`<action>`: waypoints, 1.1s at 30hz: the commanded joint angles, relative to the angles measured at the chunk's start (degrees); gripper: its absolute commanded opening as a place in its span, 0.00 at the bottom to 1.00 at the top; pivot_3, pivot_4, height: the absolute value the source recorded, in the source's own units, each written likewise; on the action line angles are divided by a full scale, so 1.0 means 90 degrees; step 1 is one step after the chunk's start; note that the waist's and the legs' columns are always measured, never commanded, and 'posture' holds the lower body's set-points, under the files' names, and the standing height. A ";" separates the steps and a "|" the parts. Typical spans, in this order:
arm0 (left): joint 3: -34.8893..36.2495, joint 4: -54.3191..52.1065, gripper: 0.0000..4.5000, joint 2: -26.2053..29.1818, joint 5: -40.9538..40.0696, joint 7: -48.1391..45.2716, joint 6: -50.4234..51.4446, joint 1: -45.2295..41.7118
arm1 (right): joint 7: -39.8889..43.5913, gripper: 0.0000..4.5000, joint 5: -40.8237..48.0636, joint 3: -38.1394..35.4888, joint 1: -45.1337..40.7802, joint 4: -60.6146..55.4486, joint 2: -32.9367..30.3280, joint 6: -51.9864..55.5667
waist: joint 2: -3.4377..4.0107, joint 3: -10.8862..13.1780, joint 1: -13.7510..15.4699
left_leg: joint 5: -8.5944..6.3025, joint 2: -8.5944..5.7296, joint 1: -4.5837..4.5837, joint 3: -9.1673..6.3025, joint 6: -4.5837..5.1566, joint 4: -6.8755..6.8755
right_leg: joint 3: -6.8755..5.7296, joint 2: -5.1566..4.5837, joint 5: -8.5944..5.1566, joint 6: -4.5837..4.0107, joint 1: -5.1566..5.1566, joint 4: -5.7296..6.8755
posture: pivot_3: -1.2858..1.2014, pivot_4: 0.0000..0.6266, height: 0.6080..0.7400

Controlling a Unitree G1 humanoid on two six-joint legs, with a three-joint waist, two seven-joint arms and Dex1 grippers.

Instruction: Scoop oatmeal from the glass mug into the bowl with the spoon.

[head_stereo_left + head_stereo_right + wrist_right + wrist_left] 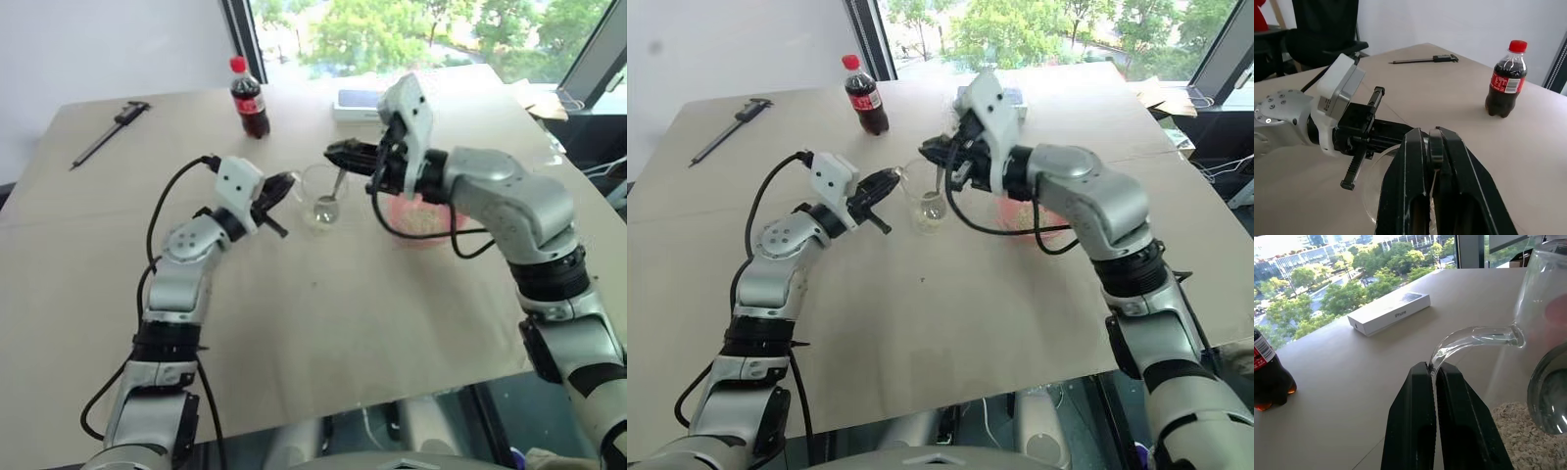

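The glass mug [321, 198] stands upright mid-table with pale oatmeal [1522, 440] on its bottom. My left gripper [1432, 366] is shut on the mug's curved handle, reaching in level from the left [284, 184]. The silver spoon [336, 186] stands in the mug, head down. Its thin handle is pinched in my right gripper [335, 152], which is shut above the mug's rim [1429, 133]. The pink bowl [416, 242] sits just right of the mug, partly hidden behind my right forearm, with pale flakes inside.
A cola bottle [250, 98] stands behind the mug toward the left. A white phone box [358, 102] lies at the far edge. A dark caliper [110, 132] lies at the far left. Bare tabletop stretches in front of the mug.
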 commanded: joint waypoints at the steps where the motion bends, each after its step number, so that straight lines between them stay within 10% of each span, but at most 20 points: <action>1: 0.0100 -0.0122 0.02 -0.0037 -0.0080 -0.0053 -0.0272 -0.0182 | 0.0058 0.00 -0.0188 -0.0102 -0.0004 -0.0217 0.0134 -0.0177 | 0.0000 0.0000 0.0008 | 0.0000 -0.0001 0.0000 -0.0001 0.0000 0.0000 | 0.0000 -0.0001 0.0000 0.0000 0.0000 0.0000 | 0.52 0.24 1.00; 33: -0.0004 0.0028 0.02 -0.0231 0.0000 -0.0094 -0.0386 -0.0228 | -0.0334 0.00 -0.0057 -0.0544 0.0707 -0.0672 0.0945 0.1398 | 0.0000 0.0000 0.0006 | 0.0001 -0.0003 -0.0001 -0.0005 -0.0001 0.0002 | -0.0004 -0.0001 0.0000 0.0000 -0.0001 0.0004 | 0.52 0.24 1.00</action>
